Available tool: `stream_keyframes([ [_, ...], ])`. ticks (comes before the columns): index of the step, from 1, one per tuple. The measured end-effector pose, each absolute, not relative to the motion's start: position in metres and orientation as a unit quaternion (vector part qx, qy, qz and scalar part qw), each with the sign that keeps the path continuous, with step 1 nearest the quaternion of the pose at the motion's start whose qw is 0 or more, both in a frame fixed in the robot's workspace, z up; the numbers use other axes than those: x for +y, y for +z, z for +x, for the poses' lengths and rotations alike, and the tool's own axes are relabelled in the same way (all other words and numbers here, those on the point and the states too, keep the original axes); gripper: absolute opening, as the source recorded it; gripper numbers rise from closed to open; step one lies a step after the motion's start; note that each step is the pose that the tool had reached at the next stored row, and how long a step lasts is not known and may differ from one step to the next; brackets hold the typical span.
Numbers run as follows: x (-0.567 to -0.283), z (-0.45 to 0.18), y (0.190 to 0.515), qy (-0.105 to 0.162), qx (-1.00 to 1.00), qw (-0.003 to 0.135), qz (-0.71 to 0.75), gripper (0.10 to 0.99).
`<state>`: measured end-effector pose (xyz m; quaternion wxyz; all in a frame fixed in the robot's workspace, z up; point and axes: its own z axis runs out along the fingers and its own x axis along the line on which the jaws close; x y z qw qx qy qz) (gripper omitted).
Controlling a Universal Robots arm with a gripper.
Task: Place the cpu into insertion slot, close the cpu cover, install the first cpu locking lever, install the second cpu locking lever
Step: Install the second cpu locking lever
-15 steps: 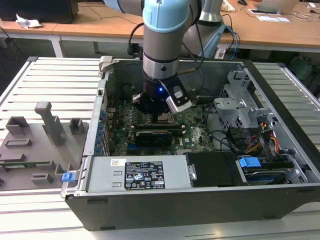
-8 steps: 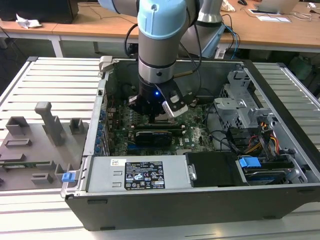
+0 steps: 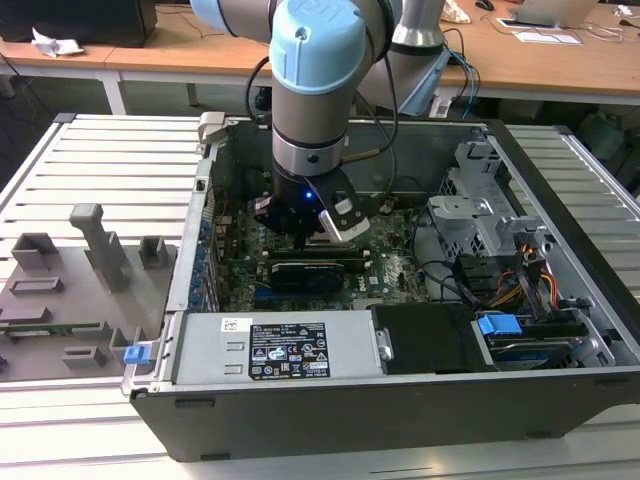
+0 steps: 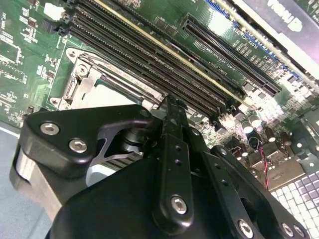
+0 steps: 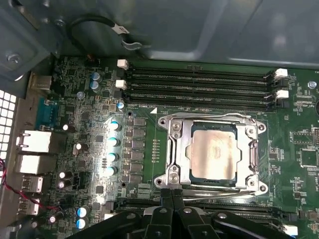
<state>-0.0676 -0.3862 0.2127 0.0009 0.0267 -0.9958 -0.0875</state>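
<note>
In the first wrist view the cpu (image 5: 213, 153) lies flat in its socket on the green motherboard, its pale metal top showing through the window of the cpu cover (image 5: 175, 149). The cover is folded down around it. A thin metal locking lever (image 5: 219, 191) runs along the socket edge nearest my gripper (image 5: 172, 195). The two black fingers are pressed together, tips right at that lever's end, with nothing seen between them. The second wrist view shows one fingertip (image 4: 172, 105) beside the socket corner (image 4: 82, 74). In the exterior view the gripper (image 3: 303, 236) hangs low inside the open computer case.
Rows of memory slots (image 5: 199, 82) run beside the socket, and more lie under the gripper. A black graphics card (image 3: 305, 270) sits close to the gripper. The case walls (image 3: 190, 260), a drive cage (image 3: 480, 215) and loose cables (image 3: 520, 280) hem in the arm.
</note>
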Motion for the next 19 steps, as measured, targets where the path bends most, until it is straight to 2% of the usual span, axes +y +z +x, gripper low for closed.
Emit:
stream_keyframes([
  [14,-0.385,-0.073,0.205,-0.088,-0.996,0.001,0.029,0.106],
  [19,-0.383,-0.073,0.202,-0.097,-0.995,0.001,0.032,0.106],
])
